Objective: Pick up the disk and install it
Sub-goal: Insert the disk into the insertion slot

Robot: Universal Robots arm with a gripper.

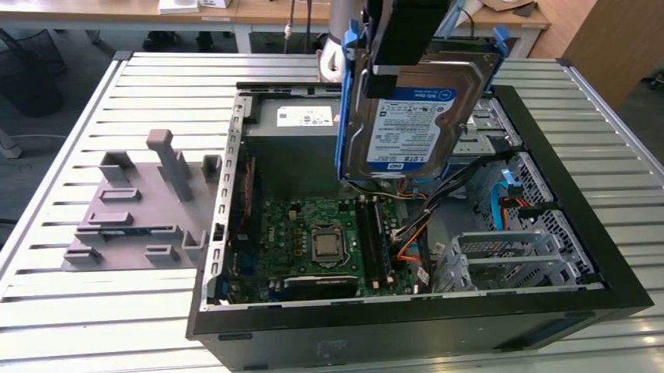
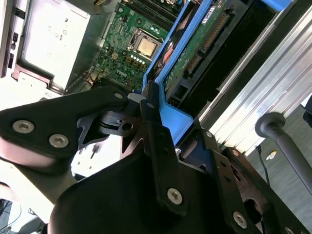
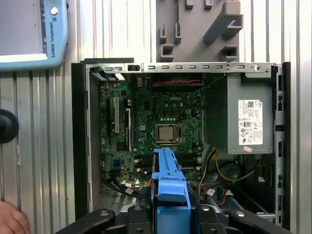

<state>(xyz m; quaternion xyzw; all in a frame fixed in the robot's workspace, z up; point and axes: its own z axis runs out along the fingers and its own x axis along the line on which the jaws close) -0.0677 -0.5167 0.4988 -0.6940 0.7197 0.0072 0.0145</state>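
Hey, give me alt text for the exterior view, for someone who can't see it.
The gripper holds the disk upright, label toward the camera, above an open computer case with its motherboard exposed. The case lies on a slatted metal table, with a grey fixture beside it on the exterior view's left.

An open black computer case [image 1: 415, 330] is seen lying on the slatted metal table [image 1: 93, 318], its green motherboard [image 1: 291, 233] exposed. A grey power supply [image 3: 239, 117] is seated in one corner, and a grey fixture block [image 1: 135, 210] is placed just beside the case.
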